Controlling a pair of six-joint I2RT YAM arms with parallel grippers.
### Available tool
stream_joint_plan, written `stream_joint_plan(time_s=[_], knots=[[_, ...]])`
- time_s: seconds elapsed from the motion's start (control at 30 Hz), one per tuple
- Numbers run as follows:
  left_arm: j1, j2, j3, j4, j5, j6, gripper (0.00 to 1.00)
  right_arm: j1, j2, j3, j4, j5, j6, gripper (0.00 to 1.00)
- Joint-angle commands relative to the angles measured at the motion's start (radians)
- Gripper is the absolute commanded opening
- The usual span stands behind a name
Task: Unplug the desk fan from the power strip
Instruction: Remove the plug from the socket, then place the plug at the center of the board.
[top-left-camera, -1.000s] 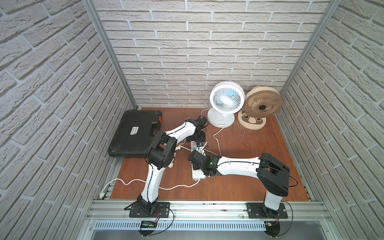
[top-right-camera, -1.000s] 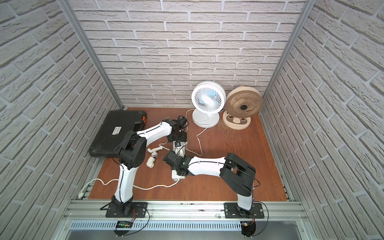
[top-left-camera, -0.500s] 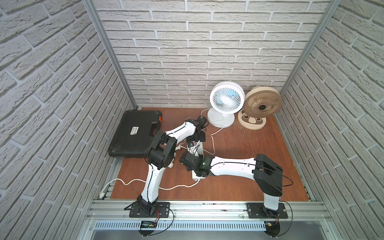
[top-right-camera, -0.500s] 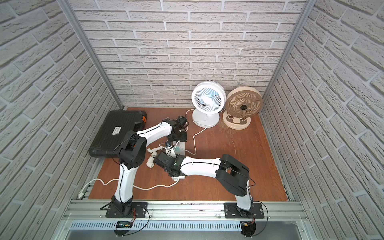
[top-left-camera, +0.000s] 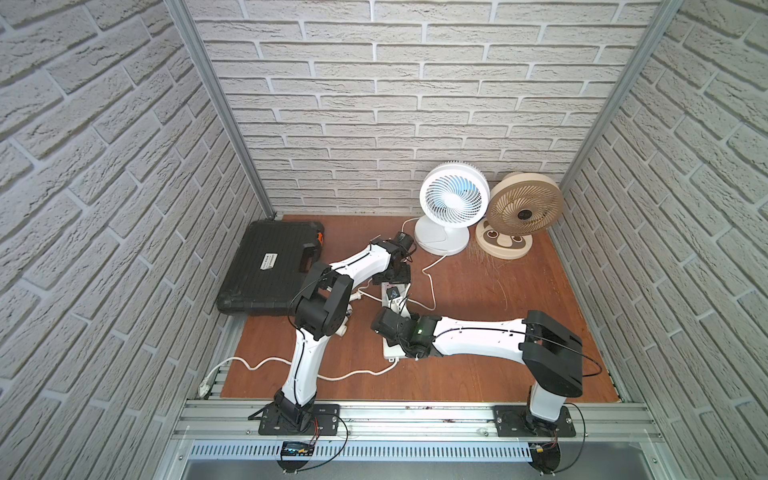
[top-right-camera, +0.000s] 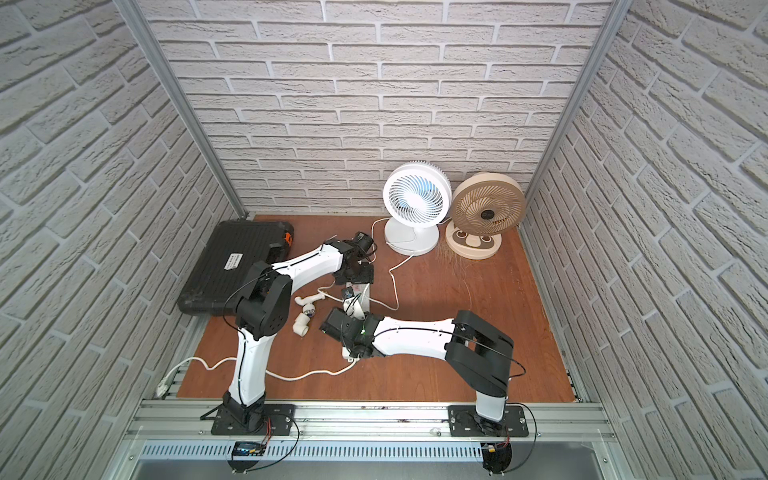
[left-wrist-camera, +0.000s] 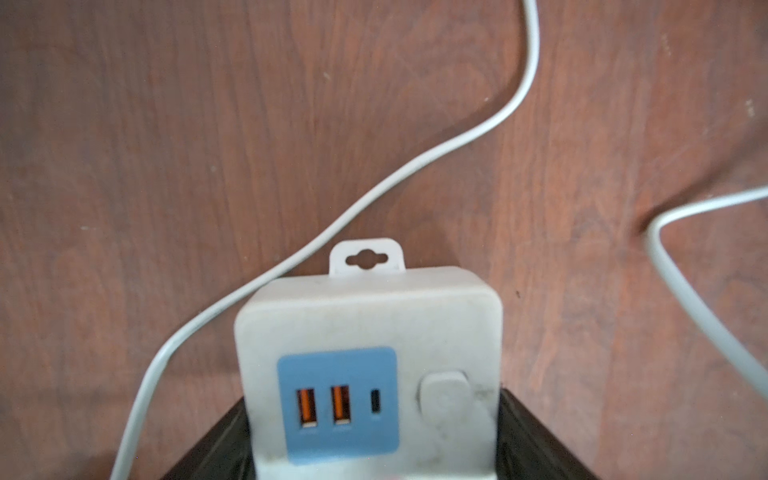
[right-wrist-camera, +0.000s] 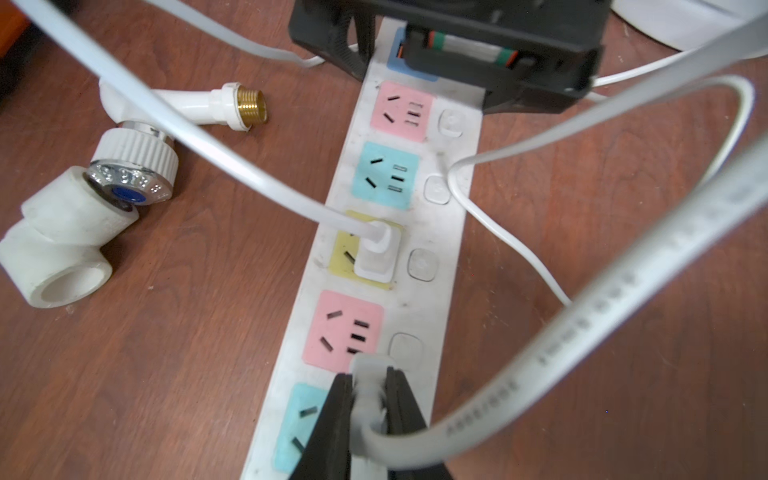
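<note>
**Q:** How far along is the unplugging?

**A:** It looks to be mid-step. The power strip (right-wrist-camera: 436, 303) lies on the table (top-left-camera: 478, 353) between the two arms. The left gripper (left-wrist-camera: 374, 399) is clamped across its USB end, apparently to pin it down. The right gripper (right-wrist-camera: 368, 380) is closed on a white plug (right-wrist-camera: 365, 365) at the blue socket nearest that wrist. The plug's flat cord (right-wrist-camera: 582, 332) arcs off toward the white desk fan (top-left-camera: 453, 199). The jaws hide whether the pins have cleared the slots.

**Q:** What is left to do?

**A:** Probably drawing that plug clear of the strip. A second plug (right-wrist-camera: 376, 249) sits in the yellow socket. Its lead runs the other way, over the pipe fittings (right-wrist-camera: 83, 199), so it seems not to be the fan's.

**Q:** Is any writing legible?

**A:** Grey print runs along the held cord, but it is too blurred to read beyond "300/300V". The black case (top-left-camera: 270, 266) carries a white label (top-left-camera: 269, 262), too small to make out.
</note>
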Motion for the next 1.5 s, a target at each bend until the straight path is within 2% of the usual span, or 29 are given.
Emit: stream_joint_plan(time_s=[0.0,0.23,0.47,0.63,0.8,1.07,1.2,1.47], knots=[[0.015,0.057,-0.059,-0.095,0.007,0.007,0.0,-0.039,-0.089,-0.033,0.054,0.001,-0.023,0.03],[0.016,0.052,-0.063,-0.095,0.006,0.007,0.0,-0.153,-0.169,-0.099,0.076,-0.032,-0.044,0.03],[0.017,0.046,-0.069,-0.102,-0.002,-0.008,0.0,-0.326,-0.18,-0.141,0.13,-0.145,-0.069,0.03],[0.017,0.048,-0.067,-0.11,-0.004,-0.017,0.0,-0.46,-0.155,-0.151,0.163,-0.236,-0.096,0.03],[0.016,0.047,-0.062,-0.123,-0.003,-0.027,0.0,-0.574,-0.132,-0.151,0.187,-0.278,-0.129,0.03],[0.018,0.047,-0.045,-0.156,-0.004,-0.049,0.0,-0.7,-0.08,-0.106,0.163,-0.36,-0.166,0.04],[0.025,0.046,-0.05,-0.141,0.044,-0.051,0.0,-0.718,-0.063,-0.081,0.128,-0.38,-0.184,0.13],[0.066,0.037,-0.09,-0.101,0.158,-0.079,0.0,-0.719,-0.132,-0.103,0.103,-0.365,-0.234,0.47]])
